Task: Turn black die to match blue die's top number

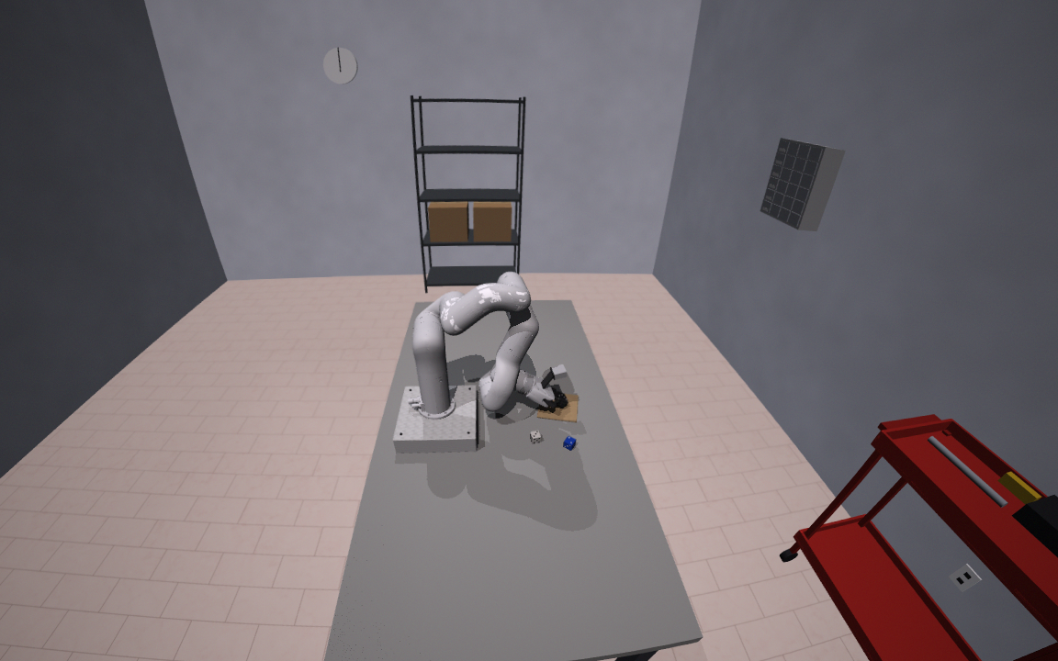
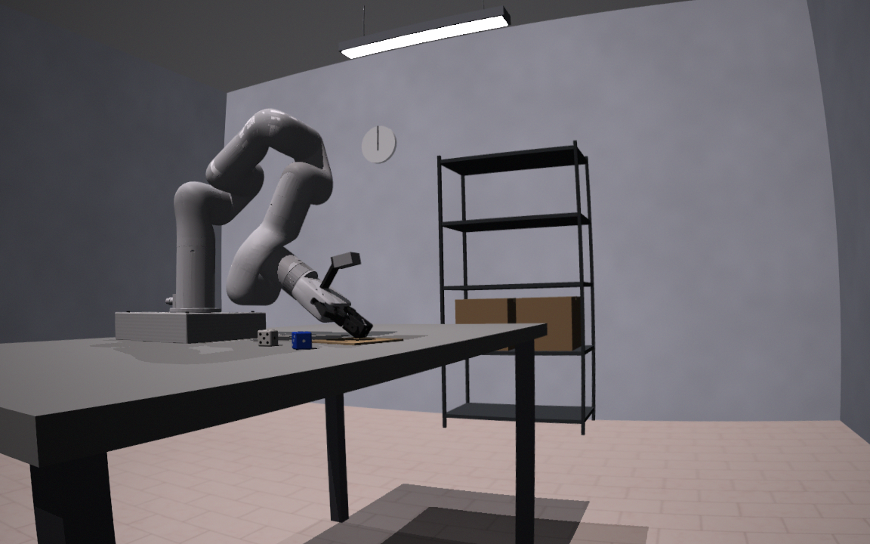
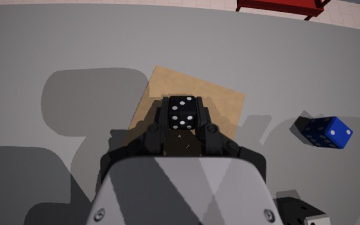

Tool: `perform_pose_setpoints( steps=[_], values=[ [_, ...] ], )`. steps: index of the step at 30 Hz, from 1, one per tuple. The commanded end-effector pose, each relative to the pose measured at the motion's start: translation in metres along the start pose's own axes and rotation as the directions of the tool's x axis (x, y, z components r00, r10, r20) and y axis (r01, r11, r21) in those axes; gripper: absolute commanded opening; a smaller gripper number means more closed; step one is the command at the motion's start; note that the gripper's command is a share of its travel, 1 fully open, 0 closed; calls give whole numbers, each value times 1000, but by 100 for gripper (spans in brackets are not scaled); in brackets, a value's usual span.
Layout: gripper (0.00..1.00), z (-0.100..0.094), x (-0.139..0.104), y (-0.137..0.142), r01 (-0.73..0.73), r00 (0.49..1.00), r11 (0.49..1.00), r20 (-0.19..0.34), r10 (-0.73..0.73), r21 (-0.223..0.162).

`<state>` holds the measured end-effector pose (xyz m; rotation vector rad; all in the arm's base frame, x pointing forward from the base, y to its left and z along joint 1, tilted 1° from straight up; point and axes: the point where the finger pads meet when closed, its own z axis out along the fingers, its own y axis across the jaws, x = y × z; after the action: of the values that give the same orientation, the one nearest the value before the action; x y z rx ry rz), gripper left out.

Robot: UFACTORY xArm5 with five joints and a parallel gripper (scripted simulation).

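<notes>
My gripper [image 1: 561, 400] [image 2: 361, 331] [image 3: 182, 105] points steeply down and outward, shut on the black die [image 3: 182, 109]. In the wrist view the die's farther face shows three pips, and the face nearer the gripper shows five. It is over the tan mat [image 1: 569, 415] [image 2: 390, 341] [image 3: 167, 81], which lies flat; whether the die touches it I cannot tell. In the top and exterior views the fingers hide the die. The blue die [image 1: 568, 442] [image 2: 300, 340] [image 3: 339, 139] rests on the table off the mat, its bright top showing two pips.
A white die [image 1: 535, 436] [image 2: 267, 337] [image 3: 320, 220] stands on the grey table [image 1: 508, 575] [image 2: 154, 378] [image 3: 89, 40], between the blue die and the robot base [image 1: 435, 443] [image 2: 154, 326]. A red cart [image 1: 845, 566] [image 3: 280, 7] stands beyond the table's side.
</notes>
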<state>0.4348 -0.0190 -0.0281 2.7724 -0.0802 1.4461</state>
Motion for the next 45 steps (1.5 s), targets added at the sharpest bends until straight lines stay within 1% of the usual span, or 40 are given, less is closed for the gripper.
perform_pose_setpoints(
  steps=[1, 15, 16, 18, 19, 23, 24, 26, 27, 29, 30, 45],
  values=[
    [27, 0, 1, 0, 0, 1000, 1000, -2, 0, 0],
    [27, 0, 1, 0, 0, 1000, 1000, -2, 0, 0],
    [31, 0, 1, 0, 0, 1000, 1000, -2, 0, 0],
    [31, 0, 1, 0, 0, 1000, 1000, -2, 0, 0],
    [35, 0, 1, 0, 0, 1000, 1000, -2, 0, 0],
    [35, 0, 1, 0, 0, 1000, 1000, -2, 0, 0],
    [39, 0, 1, 0, 0, 1000, 1000, -2, 0, 0],
    [39, 0, 1, 0, 0, 1000, 1000, -2, 0, 0],
    [43, 0, 1, 0, 0, 1000, 1000, -2, 0, 0],
    [43, 0, 1, 0, 0, 1000, 1000, -2, 0, 0],
    [47, 0, 1, 0, 0, 1000, 1000, -2, 0, 0],
    [47, 0, 1, 0, 0, 1000, 1000, -2, 0, 0]
  ],
)
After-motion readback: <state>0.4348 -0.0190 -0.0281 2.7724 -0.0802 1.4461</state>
